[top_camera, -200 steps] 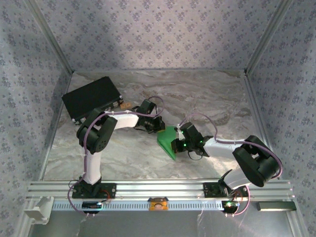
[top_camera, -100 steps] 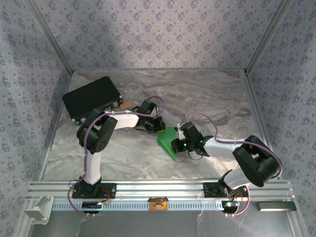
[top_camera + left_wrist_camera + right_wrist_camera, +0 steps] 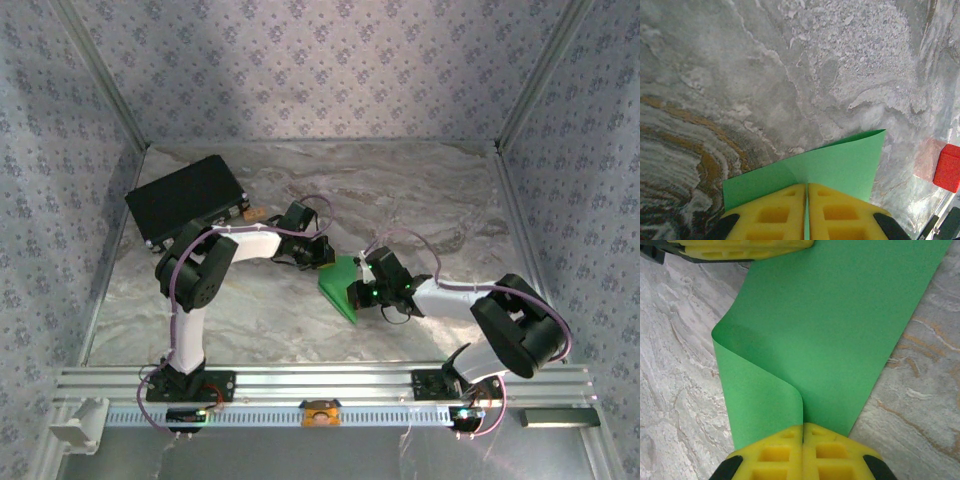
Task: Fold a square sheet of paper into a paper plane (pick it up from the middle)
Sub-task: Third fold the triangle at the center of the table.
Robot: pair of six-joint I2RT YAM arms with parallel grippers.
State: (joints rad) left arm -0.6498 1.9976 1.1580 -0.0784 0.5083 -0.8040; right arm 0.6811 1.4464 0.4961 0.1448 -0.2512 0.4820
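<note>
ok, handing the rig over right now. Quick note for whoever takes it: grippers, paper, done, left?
Grippers: left gripper is still slightly open and right gripper is shut on the green sheet, at opposite edges.
Paper: between the two arms, around the middle of the table. It curls over loosely beside the right gripper, with no sharp crease visible.
Done: sheet picked up, first bend begun.
Left: press that crease, then every further fold. No plane shape yet.

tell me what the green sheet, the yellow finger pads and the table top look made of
Green sheet: thin matte paper; it curls softly and holds a crease. Yellow finger pads: probably moulded plastic or rubber, matte, with recessed pockets. Table top: marbled grey-brown pattern, perhaps printed covering, perhaps stone.
</note>
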